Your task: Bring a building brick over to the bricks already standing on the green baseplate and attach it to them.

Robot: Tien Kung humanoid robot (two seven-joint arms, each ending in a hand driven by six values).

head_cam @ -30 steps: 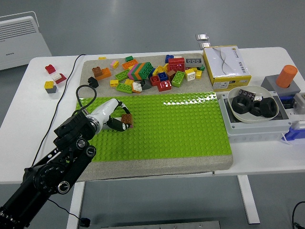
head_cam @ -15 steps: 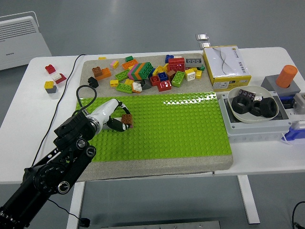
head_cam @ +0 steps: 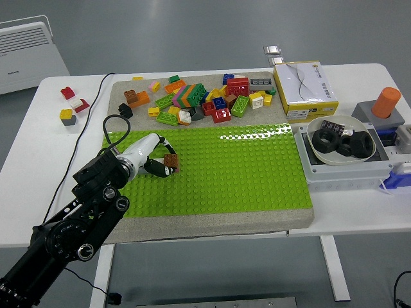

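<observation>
Head view: left hand (head_cam: 151, 157) fingers closed round brown brick (head_cam: 171, 162) near the green baseplate (head_cam: 244, 170) left edge, unmoved over the last second, so joining hasn't progressed.

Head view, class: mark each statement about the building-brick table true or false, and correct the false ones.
1. The left hand holds a brown brick over the green baseplate. True.
2. The loose bricks lie in a heap at the near edge of the baseplate. False: they lie beyond its far edge, on the grey mat.
3. The white bowl holds black rings. True.
4. The orange cylinder stands on the baseplate. False: it stands on a grey block at the table's right end.
5. The yellow and white box lies at the table's left end. False: it lies right of the brick heap, behind the bowl.
</observation>
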